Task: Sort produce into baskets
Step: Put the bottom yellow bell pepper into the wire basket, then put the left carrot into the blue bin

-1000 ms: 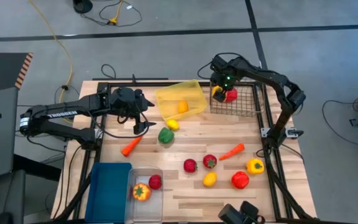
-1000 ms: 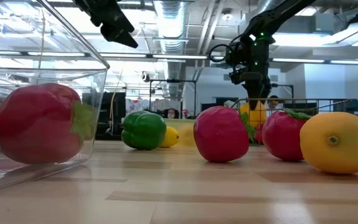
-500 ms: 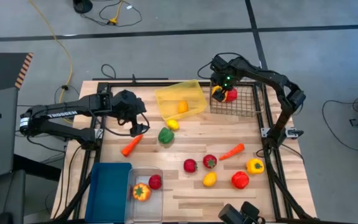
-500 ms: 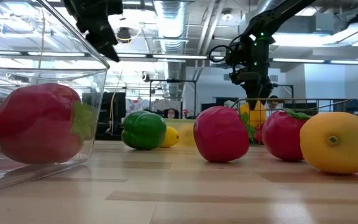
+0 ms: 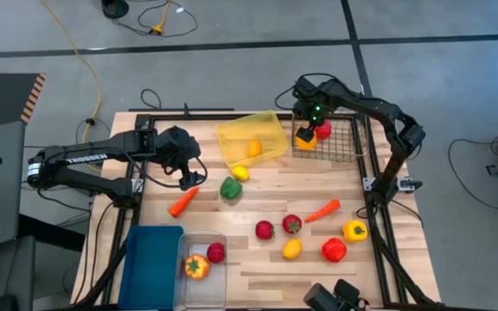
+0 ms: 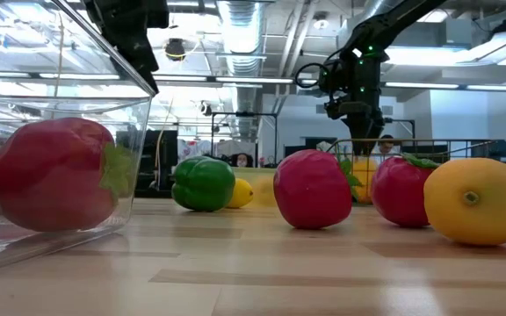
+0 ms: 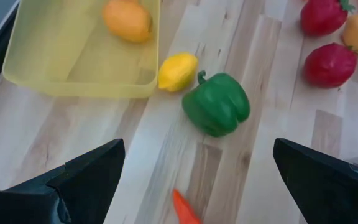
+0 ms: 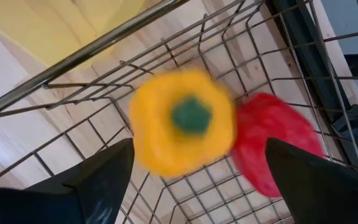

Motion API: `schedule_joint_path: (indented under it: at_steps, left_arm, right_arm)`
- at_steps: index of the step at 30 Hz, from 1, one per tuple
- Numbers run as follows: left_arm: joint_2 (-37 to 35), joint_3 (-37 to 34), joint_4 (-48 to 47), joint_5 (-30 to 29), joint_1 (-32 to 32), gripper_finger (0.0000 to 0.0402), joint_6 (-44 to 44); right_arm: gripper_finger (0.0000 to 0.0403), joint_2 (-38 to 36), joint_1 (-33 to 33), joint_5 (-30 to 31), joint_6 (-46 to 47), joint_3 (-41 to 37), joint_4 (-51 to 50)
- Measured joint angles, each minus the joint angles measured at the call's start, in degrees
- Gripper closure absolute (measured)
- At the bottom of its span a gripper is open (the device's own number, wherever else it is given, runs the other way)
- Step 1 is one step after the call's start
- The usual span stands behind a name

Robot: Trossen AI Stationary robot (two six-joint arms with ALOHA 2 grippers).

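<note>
My right gripper is open above the near-left corner of the black wire basket. A yellow pepper shows blurred between its spread fingers, apart from them, beside a red piece on the basket floor. My left gripper is open and empty above the table, between an orange carrot and a green pepper. A yellow lemon lies against the wall of the yellow tray, which holds an orange lemon.
A blue bin and a clear bin with an orange pepper and a red piece stand at the near left. Two red tomatoes, a lemon, a carrot, a red pepper and a yellow pepper lie at the near right.
The yellow pepper has dropped from under my right gripper to the floor of the wire basket. My left gripper has shifted a little toward the table's left edge, staying above the table.
</note>
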Motion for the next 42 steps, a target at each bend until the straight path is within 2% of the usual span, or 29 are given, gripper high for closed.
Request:
schedule_joint_path:
  at_steps: [6,11,17,25,36,42]
  left_arm:
    - [0.0,0.0,-1.3,0.0,0.0,0.0003,-1.2]
    - [0.0,-0.1,-5.5,-0.2,-0.2,0.0003,-6.1]
    - [0.0,-6.0,-6.5,-2.0,-1.6,0.0003,-12.1]
    - [0.0,-15.8,-4.1,-1.9,-2.9,0.0008,-19.3]
    - [0.0,-25.5,3.7,0.2,-5.6,0.0066,-25.1]
    - [0.0,-29.5,11.2,0.8,-8.1,0.0083,-29.0]
  right_arm:
    - [0.0008,0.0,0.0,0.0,-0.1,0.0,0.0]
    - [0.0010,0.0,0.0,0.0,-0.2,0.0,0.1]
    - [0.0010,0.0,0.0,0.0,-0.2,0.0,0.1]
    - [0.0010,0.0,0.0,0.0,-0.2,0.0,0.1]
    - [0.0010,0.0,0.0,0.0,-0.1,0.0,0.1]
    - [0.0010,0.0,0.0,0.0,-0.1,0.0,0.1]
